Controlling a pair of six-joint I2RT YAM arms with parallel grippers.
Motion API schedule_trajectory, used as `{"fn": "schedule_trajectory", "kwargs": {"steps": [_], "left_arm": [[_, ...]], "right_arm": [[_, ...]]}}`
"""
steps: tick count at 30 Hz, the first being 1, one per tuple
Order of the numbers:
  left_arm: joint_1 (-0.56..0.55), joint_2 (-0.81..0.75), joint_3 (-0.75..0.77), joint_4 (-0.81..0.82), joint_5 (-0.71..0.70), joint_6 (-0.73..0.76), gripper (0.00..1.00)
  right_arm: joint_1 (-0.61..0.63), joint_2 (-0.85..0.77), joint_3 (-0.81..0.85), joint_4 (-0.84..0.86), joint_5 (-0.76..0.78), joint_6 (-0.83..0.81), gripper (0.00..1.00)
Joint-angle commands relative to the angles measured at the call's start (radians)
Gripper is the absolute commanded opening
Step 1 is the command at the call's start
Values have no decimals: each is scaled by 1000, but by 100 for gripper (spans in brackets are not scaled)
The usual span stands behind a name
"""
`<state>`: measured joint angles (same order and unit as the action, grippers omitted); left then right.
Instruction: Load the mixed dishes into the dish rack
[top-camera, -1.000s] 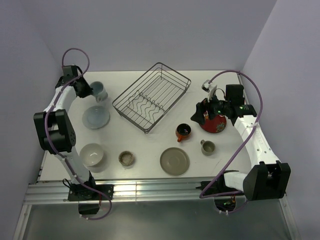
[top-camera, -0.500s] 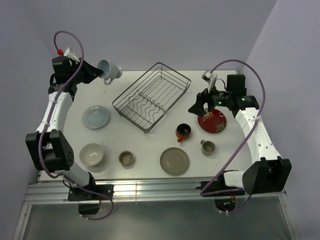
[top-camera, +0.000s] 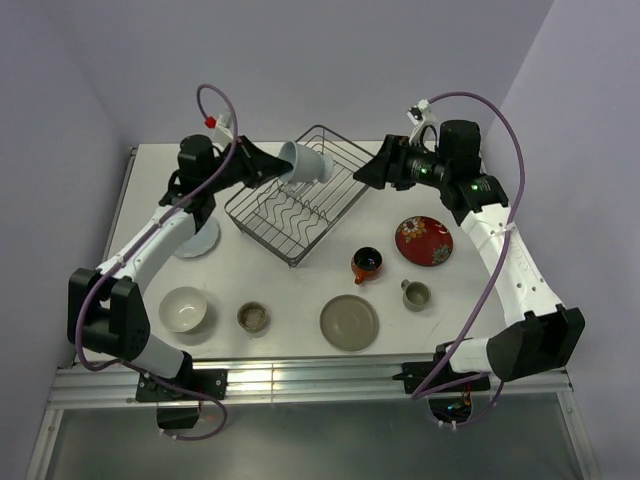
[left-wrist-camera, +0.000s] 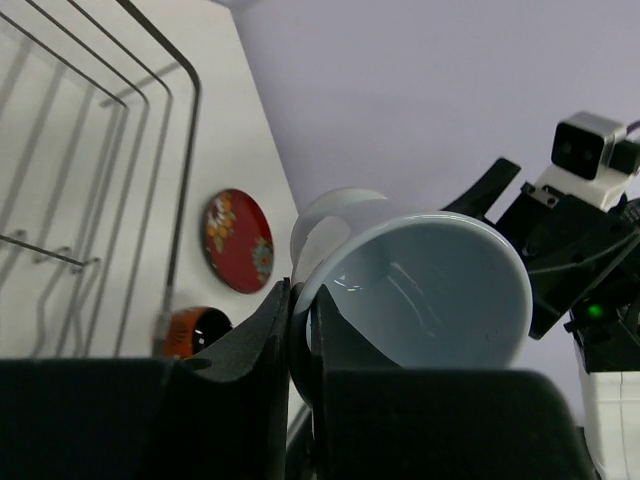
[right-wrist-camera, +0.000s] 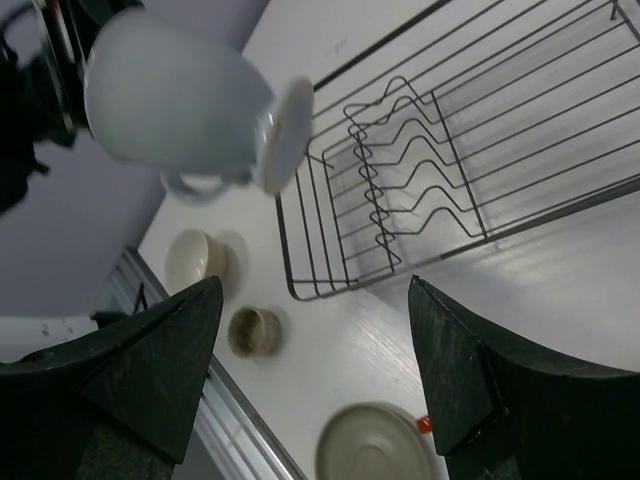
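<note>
- Holding the blue-grey cup (top-camera: 305, 163) with the left jaws, which are nearly closed and pinch its rim. The cup is in the air, tipped on its side, mouth back toward the left wrist camera.
- From the top view I see the cup over the far part of the dish rack (top-camera: 336, 212). I can't tell whether it touches the wire.
- Left wrist view looks straight into the cup: pale glazed inside, with a thin wet-looking glint near the rim.
- Right jaws are spread wide with nothing between them, hanging over the rack's far right corner and facing the cup.
- Every other dish sits on the tabletop (top-camera: 470, 310), outside the rack.
- Right of the rack: red floral plate (top-camera: 423, 240), orange-red mug (top-camera: 367, 264) mouth up and dark inside, small grey cup (top-camera: 416, 294).
- Near edge: olive-grey plate (top-camera: 349, 322), beige cup (top-camera: 253, 318), cream bowl (top-camera: 184, 308).
- Left of the rack: pale plate (top-camera: 203, 242), partly hidden under the left arm.
</note>
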<state>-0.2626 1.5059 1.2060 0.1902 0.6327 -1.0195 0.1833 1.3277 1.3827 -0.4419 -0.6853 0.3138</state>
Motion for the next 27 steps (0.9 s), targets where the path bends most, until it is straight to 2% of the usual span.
{"fn": "schedule_trajectory", "kwargs": {"steps": [1, 6, 10, 14, 22, 27], "left_arm": [[-71, -36, 3, 221, -21, -97, 0], [-131, -29, -40, 298, -56, -148, 0], [-170, -21, -60, 336, -68, -168, 0], [-191, -16, -82, 354, -77, -178, 0], [-219, -15, -100, 377, -93, -191, 0], [-231, -21, -111, 377, -100, -191, 0]], "right_arm": [[44, -73, 7, 121, 117, 203, 82], [65, -105, -79, 117, 219, 257, 79], [65, -111, -109, 112, 211, 286, 75], [65, -122, -129, 126, 201, 300, 65], [67, -120, -160, 170, 179, 288, 52], [71, -107, -162, 178, 210, 263, 48]]}}
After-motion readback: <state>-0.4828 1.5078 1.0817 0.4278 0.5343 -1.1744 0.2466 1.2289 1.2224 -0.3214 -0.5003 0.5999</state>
